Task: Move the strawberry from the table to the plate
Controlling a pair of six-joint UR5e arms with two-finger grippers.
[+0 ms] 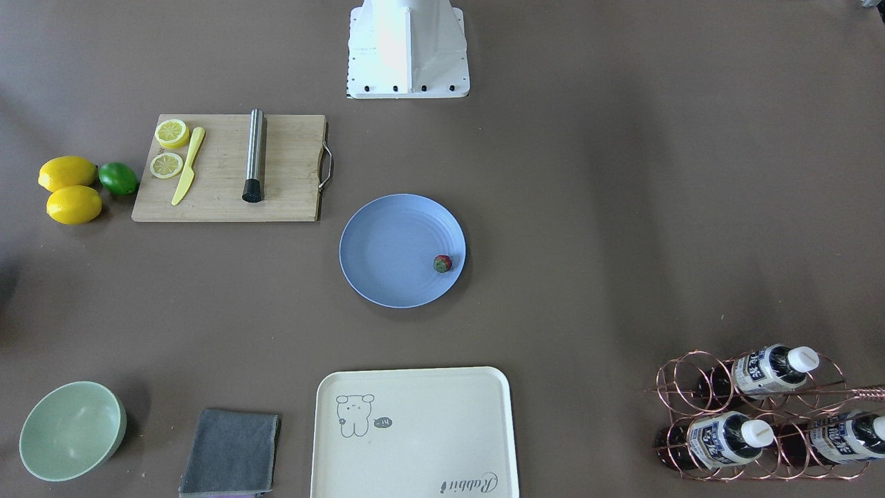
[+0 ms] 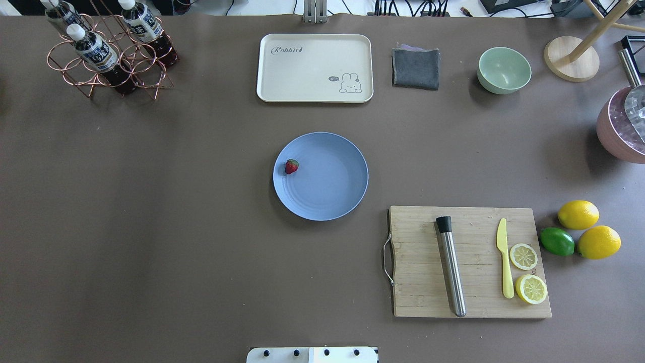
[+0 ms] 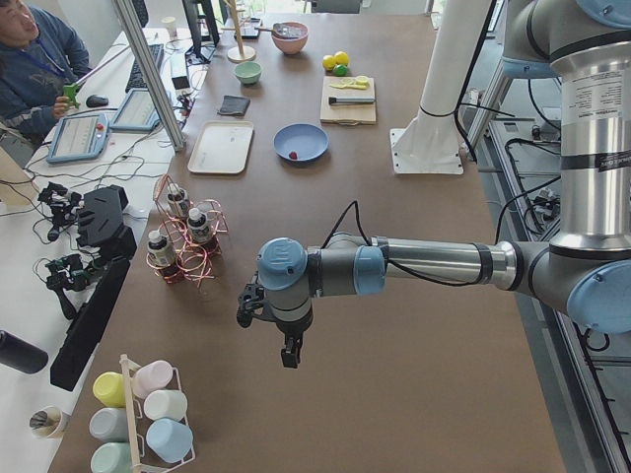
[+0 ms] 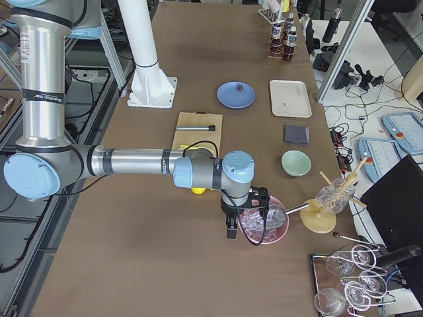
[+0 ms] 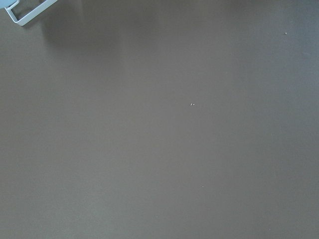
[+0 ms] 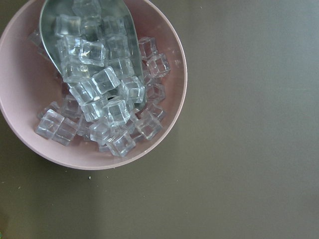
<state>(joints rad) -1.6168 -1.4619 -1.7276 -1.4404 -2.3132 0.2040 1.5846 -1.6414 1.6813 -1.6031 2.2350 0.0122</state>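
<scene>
The small dark-red strawberry lies inside the round light-blue plate, close to its rim on the robot's left side; it also shows in the front view as the strawberry on the plate. The plate sits mid-table. My left gripper hangs over bare table far from the plate, seen only from the side, so I cannot tell its state. My right gripper hovers above a pink bowl of ice cubes, and I cannot tell its state either.
A wooden cutting board carries a steel muddler, a yellow knife and lemon slices, with two lemons and a lime beside it. A cream tray, grey cloth, green bowl and bottle rack line the far edge. A person sits at the side.
</scene>
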